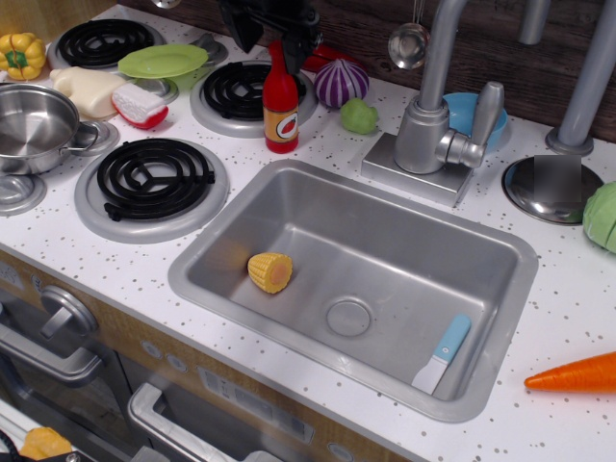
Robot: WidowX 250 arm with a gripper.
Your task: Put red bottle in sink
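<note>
Red plastic, the red bottle (280,108) is standing upright on the worktop (87,255), just beyond the far-left corner of the sink (500,371), so the task is not yet done. The black claw (272,27) is hanging over the bottle's cap; whether it is spread or pinching cannot be told. Grasping, lifting and carrying into the sink remain.
</note>
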